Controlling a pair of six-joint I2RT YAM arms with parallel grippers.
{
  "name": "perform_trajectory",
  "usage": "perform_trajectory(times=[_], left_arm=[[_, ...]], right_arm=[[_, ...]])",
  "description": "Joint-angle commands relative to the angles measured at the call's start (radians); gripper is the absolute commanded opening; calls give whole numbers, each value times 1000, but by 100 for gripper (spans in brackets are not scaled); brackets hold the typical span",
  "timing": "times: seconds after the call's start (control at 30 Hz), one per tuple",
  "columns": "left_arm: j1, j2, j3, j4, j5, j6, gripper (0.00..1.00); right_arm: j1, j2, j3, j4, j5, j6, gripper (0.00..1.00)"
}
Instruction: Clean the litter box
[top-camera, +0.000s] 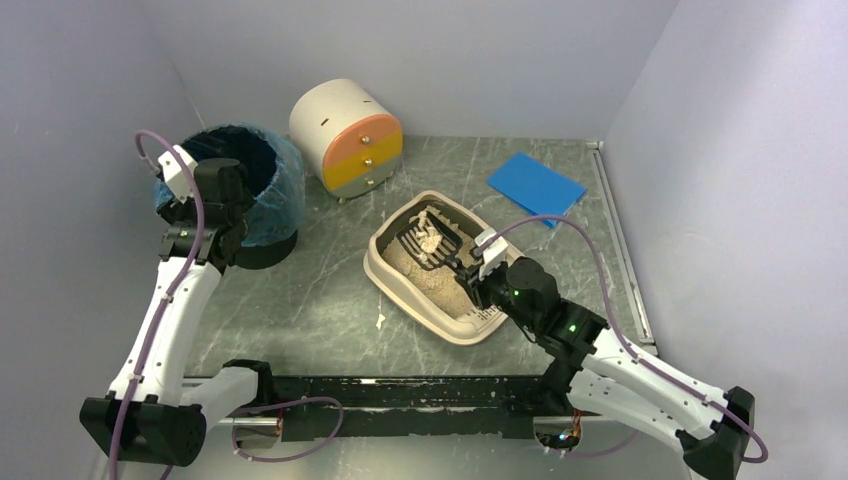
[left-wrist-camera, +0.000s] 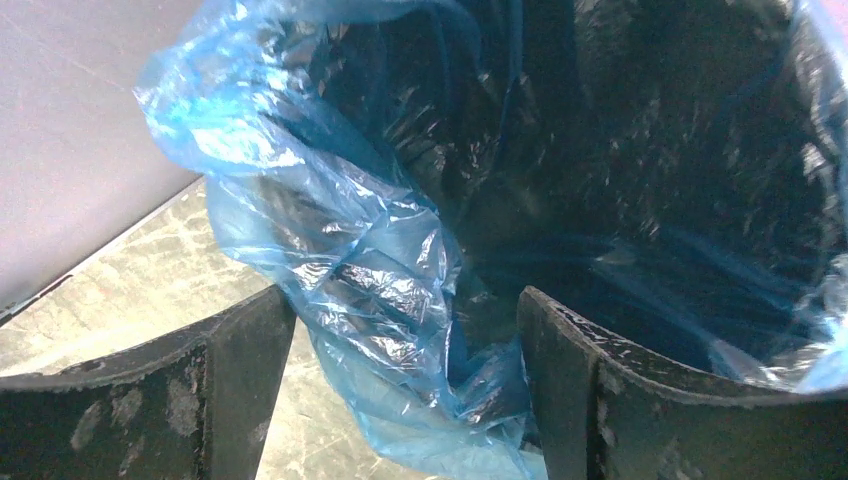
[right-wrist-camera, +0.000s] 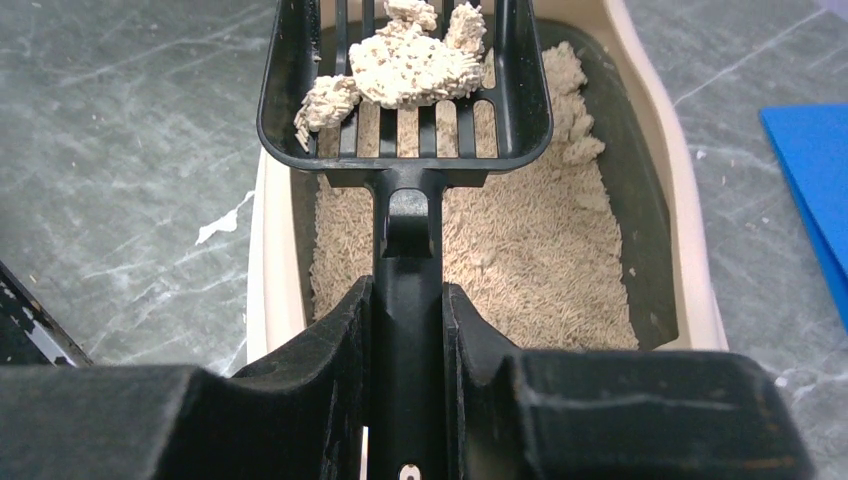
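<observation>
Grey marbled table (top-camera: 300, 300), pale lavender walls on three sides. Items as seen from the top view:

1. Litter box (top-camera: 462, 330), beige tray, just toward 3 o'clock of table centre, long axis running 11 to 5 o'clock. Tan litter (right-wrist-camera: 520, 260) covers its floor.
2. Scoop (top-camera: 430, 240), black, slotted, over the 11 o'clock end of the box. Its blade (right-wrist-camera: 400, 140) carries pale clumps (right-wrist-camera: 410, 70).
3. My right gripper (right-wrist-camera: 405, 320), at the 5 o'clock end of the box. The fingers (right-wrist-camera: 340, 340) are closed tight on the scoop's handle, one on each side.
4. Bin (top-camera: 250, 190), black and round with a blue liner (left-wrist-camera: 340, 250), at 10 o'clock.
5. My left gripper (left-wrist-camera: 405, 340), at the bin's 7 o'clock rim, jaws wide apart and holding nothing. The bunched liner edge lies between them. One finger is over the table, the other over the bin's dark inside.
6. Drawer unit (top-camera: 350, 135), white drum with orange and yellow fronts, at 12 o'clock.
7. Blue sheet (top-camera: 535, 185), flat, at 2 o'clock.
8. White fleck (top-camera: 380, 320) on the table, just beside the box at its 8 o'clock.
</observation>
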Motion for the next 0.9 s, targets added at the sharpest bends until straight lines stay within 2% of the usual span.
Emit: perform_trajectory(times=[0.0, 0.23, 0.3, 0.5, 0.6, 0.67, 0.87], left_arm=[[8, -6, -48, 85, 6, -7, 84], [8, -5, -69, 111, 52, 26, 70], [8, 2, -68, 108, 65, 29, 69], [8, 38, -54, 74, 93, 10, 85], [8, 31, -44, 97, 114, 29, 84], [8, 39, -32, 90, 134, 23, 81], [8, 20, -14, 68, 143, 40, 60]], right_arm=[[5, -12, 76, 23, 16, -43, 0], [5, 17, 216, -66, 26, -112, 0], [6, 53, 268, -108, 25, -121, 0], [5, 118, 371, -187, -13, -99, 0], [6, 115, 367, -190, -16, -90, 0], [5, 104, 356, -182, -15, -88, 0], [5, 110, 395, -190, -23, -91, 0]])
